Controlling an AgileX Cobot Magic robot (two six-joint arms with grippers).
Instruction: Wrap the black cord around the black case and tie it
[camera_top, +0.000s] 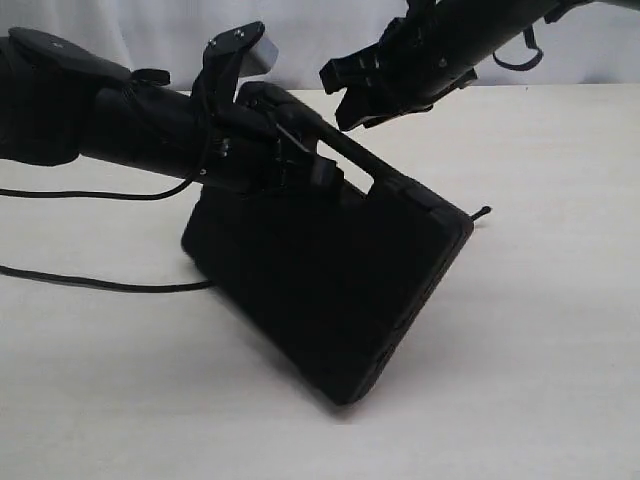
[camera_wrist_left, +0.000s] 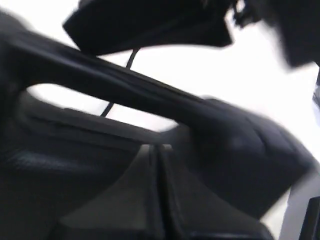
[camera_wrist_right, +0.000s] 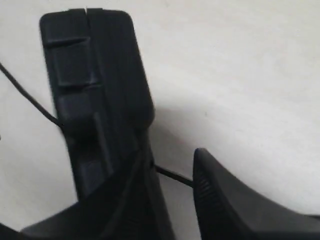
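The black case stands tilted on the table, its lower corner down and its handle edge raised to the upper left. My left gripper is shut on the case by the handle cut-out; in the left wrist view its fingers meet just under the handle bar. The black cord runs over the table from the left and under the case, and its knotted end sticks out on the right. My right gripper hovers open above the handle. A short stretch of cord crosses between its fingers beside the case.
A thicker black cable trails over the table at the left, below the left arm. Pale bare tabletop lies to the right of the case and in front of it.
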